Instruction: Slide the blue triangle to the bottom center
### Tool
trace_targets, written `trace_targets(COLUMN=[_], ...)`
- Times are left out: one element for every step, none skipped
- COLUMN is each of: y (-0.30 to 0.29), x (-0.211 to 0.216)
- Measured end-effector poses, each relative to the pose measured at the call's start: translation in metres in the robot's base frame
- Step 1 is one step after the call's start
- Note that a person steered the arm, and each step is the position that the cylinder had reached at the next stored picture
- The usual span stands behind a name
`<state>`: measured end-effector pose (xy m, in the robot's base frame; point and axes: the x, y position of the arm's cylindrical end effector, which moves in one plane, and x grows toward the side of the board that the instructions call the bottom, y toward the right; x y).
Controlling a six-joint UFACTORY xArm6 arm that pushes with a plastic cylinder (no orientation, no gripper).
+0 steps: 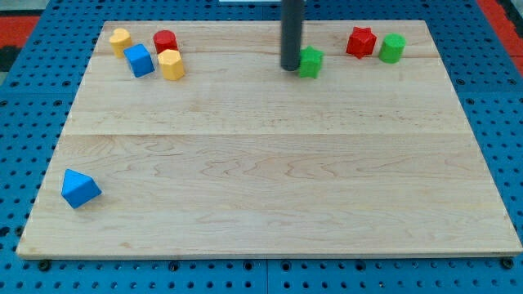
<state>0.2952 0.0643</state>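
Pale wooden board (270, 163) is seen over blue pegboard. My tip (291, 67) is set at upper centre, touching a green star-shaped block (310, 62); no jaws are fitted to it. Well apart, the blue triangle block (79, 189) is found at lower left.

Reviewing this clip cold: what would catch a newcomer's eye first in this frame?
First, the dark rod coming down from the view's top centre, my tip right beside a green block, on its left. Next, the lone blue triangle far off near the board's bottom left corner. The other blocks bunch along the top: a yellow, blue and red cluster at left, a red star-like block and green cylinder at right.
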Motion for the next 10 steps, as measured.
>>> trace_targets(y=[0.039, 0.04, 0.025, -0.015, -0.127, -0.278, -0.337, -0.333, -0.327, -0.326], x=[-0.003, 0.015, 0.115, 0.226, 0.296, 0.297, 0.251, 0.224, 0.232, 0.248])
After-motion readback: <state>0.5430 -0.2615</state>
